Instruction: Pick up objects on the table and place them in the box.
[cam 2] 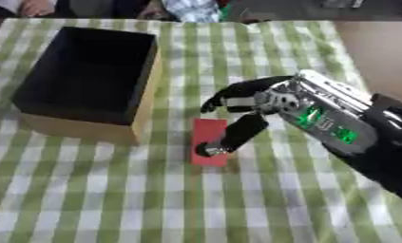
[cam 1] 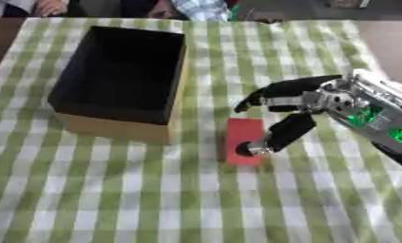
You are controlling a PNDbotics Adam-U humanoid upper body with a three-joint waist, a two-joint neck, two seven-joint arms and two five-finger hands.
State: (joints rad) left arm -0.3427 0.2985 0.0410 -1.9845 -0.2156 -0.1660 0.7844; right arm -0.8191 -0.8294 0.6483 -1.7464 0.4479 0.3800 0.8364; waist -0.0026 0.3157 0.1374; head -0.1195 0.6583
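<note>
Reaching in, the right robot hand (cam 1: 308, 102) spreads open, thumb tip above the flat red rectangular block (cam 1: 243, 141) beside the black-lined cardboard box (cam 1: 120, 76); closing off-centre could slide it away.

Black robot hand (cam 1: 291, 102), silver-jointed, green lights on the forearm (cam 2: 324, 122)

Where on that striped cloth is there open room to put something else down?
The whole near stretch of the cloth, below the box and the red block, shows bare. So does the far strip right of the box. It is crowded in the middle: the right hand reaches over the red block, a finger above it, close beside the box. The box's inside looks empty.
</note>
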